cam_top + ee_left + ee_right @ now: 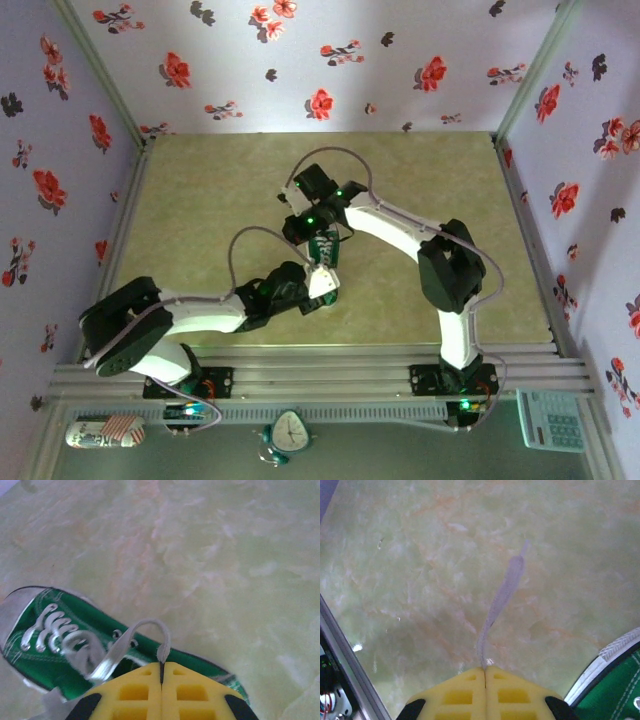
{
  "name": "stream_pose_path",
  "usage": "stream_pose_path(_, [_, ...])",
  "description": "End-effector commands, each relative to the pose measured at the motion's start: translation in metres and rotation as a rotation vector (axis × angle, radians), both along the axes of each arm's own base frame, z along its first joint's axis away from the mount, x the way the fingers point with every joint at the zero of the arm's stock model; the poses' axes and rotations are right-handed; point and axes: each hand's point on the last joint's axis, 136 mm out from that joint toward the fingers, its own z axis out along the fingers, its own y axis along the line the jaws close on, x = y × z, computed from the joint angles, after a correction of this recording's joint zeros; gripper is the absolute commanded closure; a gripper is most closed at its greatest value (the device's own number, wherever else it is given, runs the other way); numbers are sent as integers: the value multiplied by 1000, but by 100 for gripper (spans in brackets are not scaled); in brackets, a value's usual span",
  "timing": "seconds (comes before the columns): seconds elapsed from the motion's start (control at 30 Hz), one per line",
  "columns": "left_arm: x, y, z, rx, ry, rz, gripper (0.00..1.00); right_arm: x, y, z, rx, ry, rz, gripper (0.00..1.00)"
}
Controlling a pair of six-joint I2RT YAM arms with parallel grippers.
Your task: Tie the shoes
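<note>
Floral walls (330, 60), pale green marbled table (200, 190). Sneaker (47, 652) sits at table centre between both wrists. Judged small and light: canvas soft, rubber sole may slide or tip under a hard pull. Laces flat and limp, likely to slip, so best pinched mid-strand rather than taking shoe body. Left gripper (161, 672) fingers pressed together, nipping lace loop (150, 624) arching from eyelets. Right gripper (484, 672) likewise closed, pinching free lace end (502, 592), tail trailing over table beside toe.

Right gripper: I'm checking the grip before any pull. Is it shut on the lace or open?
Shut on the lace: the right gripper has yellow fingers meeting with no gap, the lace emerging from their seam.
</note>
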Motion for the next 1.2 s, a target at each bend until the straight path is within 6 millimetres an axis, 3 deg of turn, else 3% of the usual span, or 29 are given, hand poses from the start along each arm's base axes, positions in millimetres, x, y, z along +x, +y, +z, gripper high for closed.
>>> stream_pose_path(0.0, [6,1,27,-154,42,24,100,3,10,34,147,23,-54,100])
stream_pose_path(0.1, [7,2,40,-208,45,7,100,-19,26,40,239,155,62,100])
stream_pose_path(0.2, [8,2,47,-219,41,-10,100,-38,36,34,270,267,162,100])
stream_pose_path(0.33, [7,3,46,-197,35,-22,100,-50,31,12,205,325,215,100])
stream_pose_path(0.53, [6,6,44,-182,38,-21,100,-65,30,-1,164,389,280,100])
stream_pose_path(0.67, [8,7,45,-188,45,-10,100,-60,33,10,195,352,277,100])
stream_pose_path(0.83, [22,17,50,-245,60,73,100,-39,31,33,248,258,181,100])
stream_pose_path(1.17, [38,28,58,-352,95,156,100,-15,-5,27,226,191,-18,100])
